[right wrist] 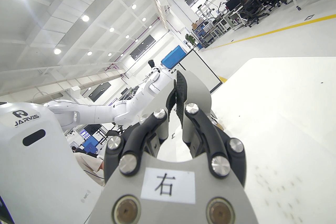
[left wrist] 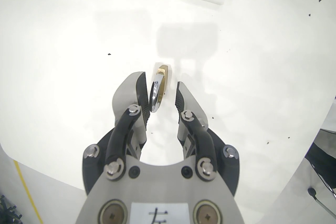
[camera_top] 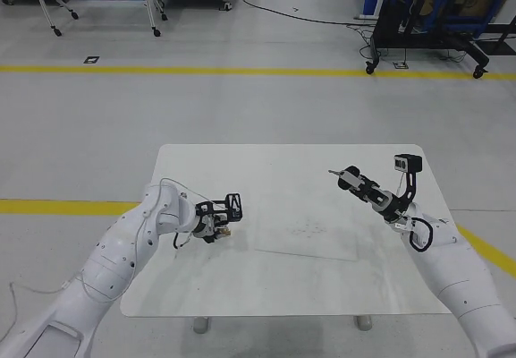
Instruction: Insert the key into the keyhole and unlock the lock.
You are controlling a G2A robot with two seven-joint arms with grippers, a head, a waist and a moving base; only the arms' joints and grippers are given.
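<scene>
Left gripper [left wrist: 160, 79] fingers spread, straddling the brass padlock [left wrist: 158, 88] on the table [left wrist: 78, 51]; not clamped. Right gripper [camera_top: 341, 175], raised and well apart, appears to pinch the key [camera_top: 333, 172]. Step, as judged: securing the padlock. Next: clamp its body, then align the key.

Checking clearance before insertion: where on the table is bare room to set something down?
Bare: the table middle between the left gripper and right gripper holding the key, and its far strip. Crowded around the lock inside the left gripper.
</scene>
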